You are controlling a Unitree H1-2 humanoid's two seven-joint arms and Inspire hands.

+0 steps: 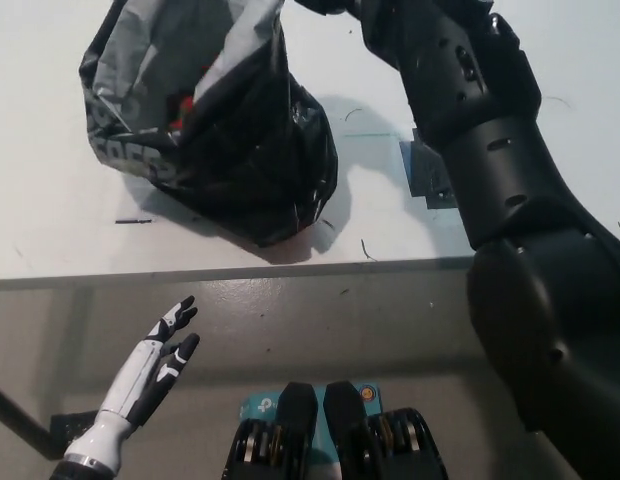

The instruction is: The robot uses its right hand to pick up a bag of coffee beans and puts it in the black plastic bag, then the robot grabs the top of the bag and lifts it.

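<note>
Coffee beans (182,100) already sit inside the black plastic bag (235,140), whose top is drawn upward though its base touches the surface (50,230); right robot hand is out of frame, left robot hand (155,365) open below.

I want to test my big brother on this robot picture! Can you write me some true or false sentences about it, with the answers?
1. The black plastic bag sits on a white table. True.
2. The white left robot hand is holding the bag. False: it hangs low beside the table, open and touching nothing.
3. The black right arm reaches up toward the top of the bag. True; its hand is out of the picture.
4. The bag is lying flat and wide open. False: it is pulled up tall, with only a bit of red showing inside.
5. A dark patch is on the table beside the arm. True.
</note>
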